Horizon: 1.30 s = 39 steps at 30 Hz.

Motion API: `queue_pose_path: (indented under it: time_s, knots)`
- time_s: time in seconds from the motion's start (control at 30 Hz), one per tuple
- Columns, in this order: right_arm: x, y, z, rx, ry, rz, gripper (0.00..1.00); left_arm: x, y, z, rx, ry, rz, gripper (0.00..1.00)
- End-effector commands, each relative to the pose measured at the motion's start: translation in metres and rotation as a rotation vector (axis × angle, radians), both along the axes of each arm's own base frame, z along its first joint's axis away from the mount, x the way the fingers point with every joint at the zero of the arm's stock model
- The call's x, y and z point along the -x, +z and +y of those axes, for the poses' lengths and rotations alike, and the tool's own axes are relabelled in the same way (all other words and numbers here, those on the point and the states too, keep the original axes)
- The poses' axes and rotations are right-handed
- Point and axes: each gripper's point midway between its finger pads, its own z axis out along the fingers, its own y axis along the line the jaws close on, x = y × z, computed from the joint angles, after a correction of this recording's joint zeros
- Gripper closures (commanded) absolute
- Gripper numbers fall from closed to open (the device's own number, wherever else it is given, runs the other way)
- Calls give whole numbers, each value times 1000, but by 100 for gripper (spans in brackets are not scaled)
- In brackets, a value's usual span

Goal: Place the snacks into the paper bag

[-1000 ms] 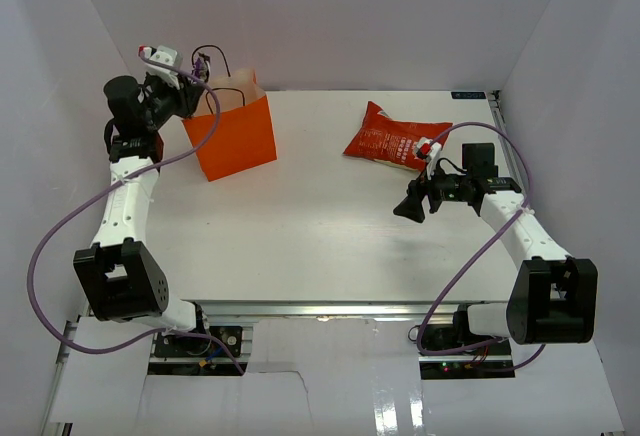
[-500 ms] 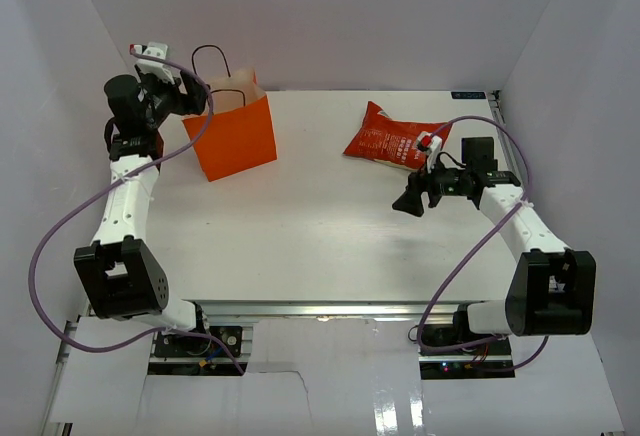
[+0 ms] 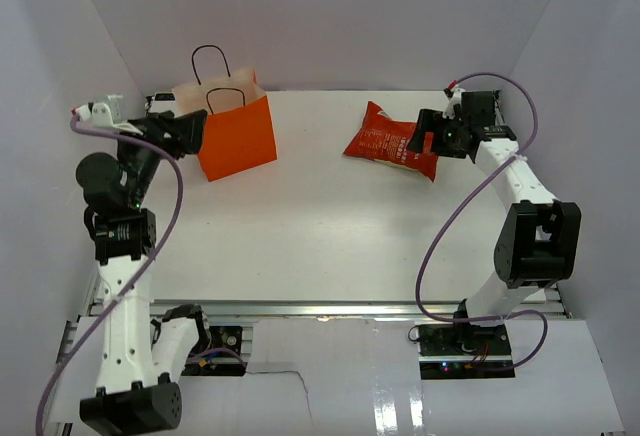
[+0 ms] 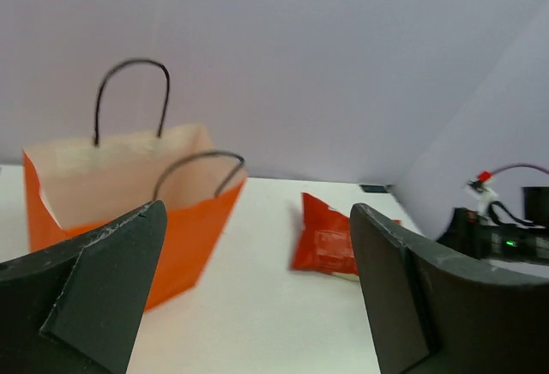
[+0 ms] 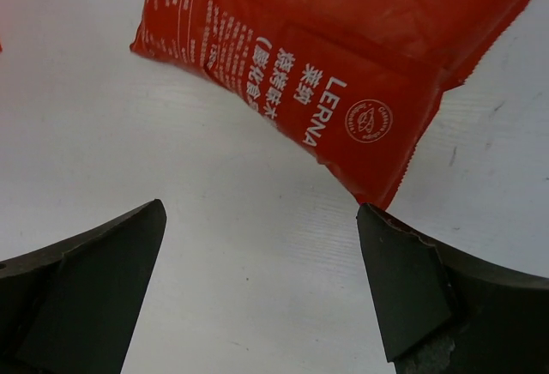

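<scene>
Right end effector, top view: right end effector [image 3: 420,142] spread wide and empty, at the right end of the red chip bag [image 3: 384,140]; touching or just short, cannot tell.
Chip bag, top view: flat on the desk [image 3: 320,216], far right; long axis runs left to right, tipping nearer at its right end.
Nearer arm: the right by far; the left end effector [image 3: 192,130] sits at the left side of the paper bag [image 3: 238,138], well apart from the chip bag.
Paper bag, top view: upright, far left, mouth up.
Hidden, top view: only the pale inner wall shows, so its contents cannot be told; no small packets lie in sight.

Left end effector, left wrist view: left end effector [image 4: 257,215] wide open, holding nothing.
Ahead of it: paper bag [image 4: 199,220] near and to the left, chip bag [image 4: 322,241] beyond to the right; bag bottom hidden.

Right end effector, right wrist view: right end effector [image 5: 259,211] wide, nothing between the jaws.
Chip bag, right wrist view: chip bag [image 5: 343,48] just ahead, its pointed corner towards the right finger; bare desk [image 5: 257,288] in the gap.
Cut off: the far part of the chip bag runs out of frame.
</scene>
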Motion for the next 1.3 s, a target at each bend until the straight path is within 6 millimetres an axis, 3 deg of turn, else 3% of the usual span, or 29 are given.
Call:
queue_pose_path:
  time_s: [0.0,0.03,0.13,0.17,0.23,0.27,0.37,0.5,0.7,0.87,1.03,1.2,1.27]
  knots:
    - [-24,27,-24,-3,-194,-49,2,24,-54,-11,222,-37,208,2]
    - [-27,26,-35,13,-235,-51,2,29,-75,-16,266,-56,266,2]
    - [-33,19,-53,-28,-297,-26,3,49,-99,-28,316,-105,335,2]
    - [-38,12,-63,-56,-309,-14,3,55,-120,-36,330,-153,389,2]
    - [-42,3,-57,-144,-257,8,4,67,-130,-48,316,-230,391,2]
    - [-48,-9,-63,-173,-256,17,5,72,-153,-56,337,-279,448,2]
    - [-55,-25,-56,-255,-193,33,10,86,-177,-71,381,-383,499,3]
    - [-63,-36,-47,-285,-114,-7,10,92,-198,-77,430,-420,552,3]
    - [-64,-47,-38,-352,-30,-41,10,97,-203,-78,461,-420,556,3]
    - [-70,-73,-39,-405,-39,10,7,93,-195,-78,452,-423,531,3]
    - [-59,-93,-40,-382,-16,25,4,91,-190,-82,448,-448,533,3]
    - [-58,-93,-37,-383,23,-6,2,86,-189,-93,470,-472,534,3]
    - [-60,-91,-34,-401,45,-25,0,84,-192,-109,466,-492,555,3]
